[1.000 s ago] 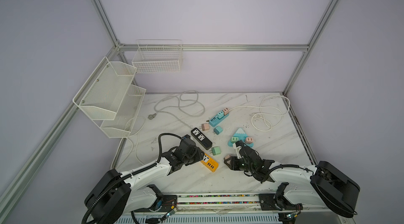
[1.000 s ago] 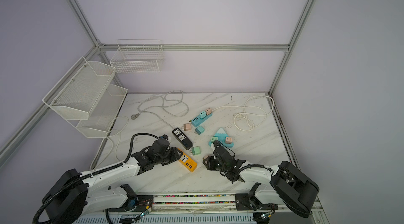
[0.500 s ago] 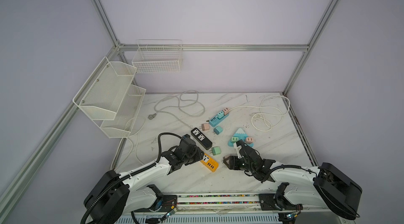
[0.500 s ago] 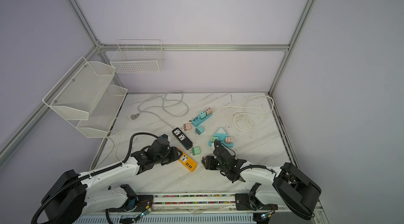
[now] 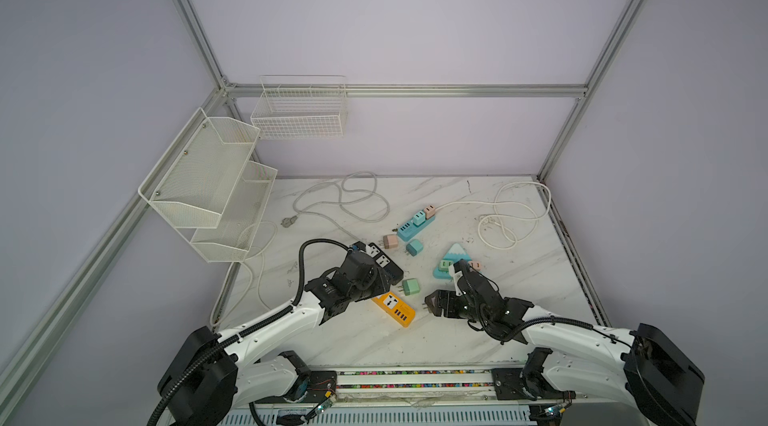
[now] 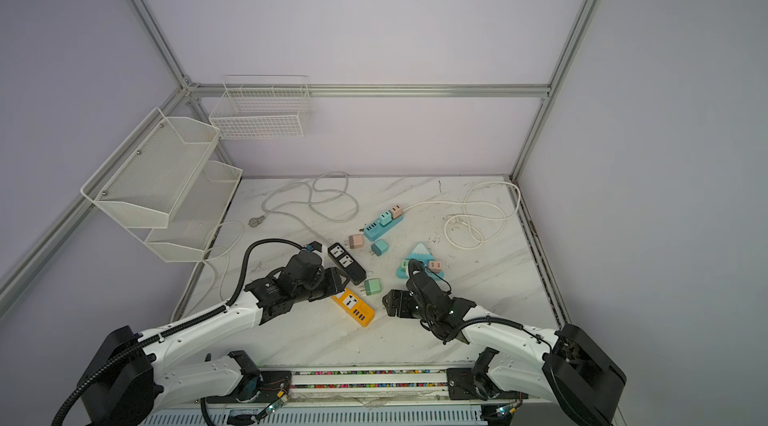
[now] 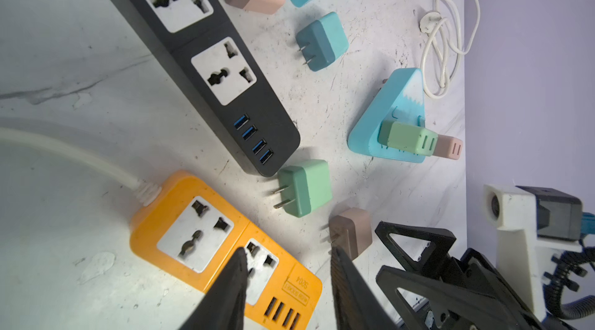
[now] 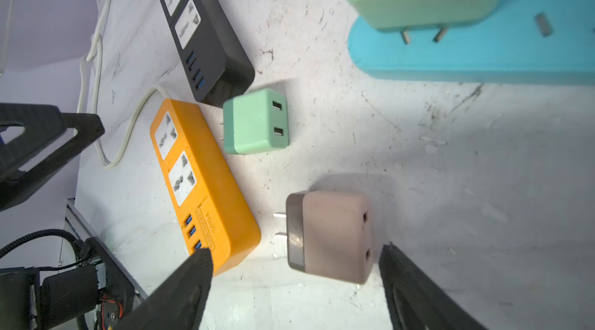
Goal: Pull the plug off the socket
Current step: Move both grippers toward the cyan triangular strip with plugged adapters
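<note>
The right end effector [image 8: 296,252] stands wide, its fingers [image 8: 180,289] on either side of the pink plug [image 8: 331,235] without clamping it. The plug lies flat on the counter [image 5: 457,345], near the front edge, just right of the near end of the orange strip [image 8: 199,177]. Its two bare prongs point left at the strip and stay apart from it, in no socket.

The left end effector [image 7: 286,257] is narrow, with a gap showing. One finger [image 7: 231,286] sits over the strip's nearer socket face and the other is off the strip's right edge, so nothing is clamped.

A green plug [image 8: 256,120] lies loose just beyond, between the orange strip and the near end of a black strip [image 7: 206,54]. Farther right sits a blue triangular socket [image 7: 392,112].
</note>
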### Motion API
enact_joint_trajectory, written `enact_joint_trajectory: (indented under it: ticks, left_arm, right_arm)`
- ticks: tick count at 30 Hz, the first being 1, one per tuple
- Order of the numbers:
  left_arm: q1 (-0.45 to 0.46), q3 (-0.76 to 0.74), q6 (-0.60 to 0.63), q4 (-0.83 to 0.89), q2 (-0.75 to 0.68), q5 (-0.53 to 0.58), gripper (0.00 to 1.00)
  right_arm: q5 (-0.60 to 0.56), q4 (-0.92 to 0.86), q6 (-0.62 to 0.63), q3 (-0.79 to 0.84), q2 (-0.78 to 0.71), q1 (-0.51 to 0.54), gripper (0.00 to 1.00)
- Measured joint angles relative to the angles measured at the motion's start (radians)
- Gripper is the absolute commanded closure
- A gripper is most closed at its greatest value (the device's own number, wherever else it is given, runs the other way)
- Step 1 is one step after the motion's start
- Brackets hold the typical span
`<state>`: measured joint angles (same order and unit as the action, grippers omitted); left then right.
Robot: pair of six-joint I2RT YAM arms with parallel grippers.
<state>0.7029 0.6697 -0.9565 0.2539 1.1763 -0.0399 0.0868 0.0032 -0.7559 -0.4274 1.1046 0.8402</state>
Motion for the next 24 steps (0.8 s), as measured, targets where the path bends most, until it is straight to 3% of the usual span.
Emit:
enact_joint_trajectory:
  ticks: [6,12,24]
  left_arm:
    - [0.005,0.060,0.038,-0.005,0.048,0.000,0.57]
    - [0.027,0.110,0.080,-0.045,0.123,-0.009,0.58]
    - [0.076,0.283,0.150,-0.225,0.437,-0.073,0.65]
  right_arm:
    - [-0.039,-0.103,-0.005,-0.068,-0.047,0.000,0.03]
    - [-0.083,-0.208,-0.010,-0.156,-0.109,-0.023,0.03]
    - [-0.111,-0.355,-0.001,-0.272,-0.148,-0.275,0.03]
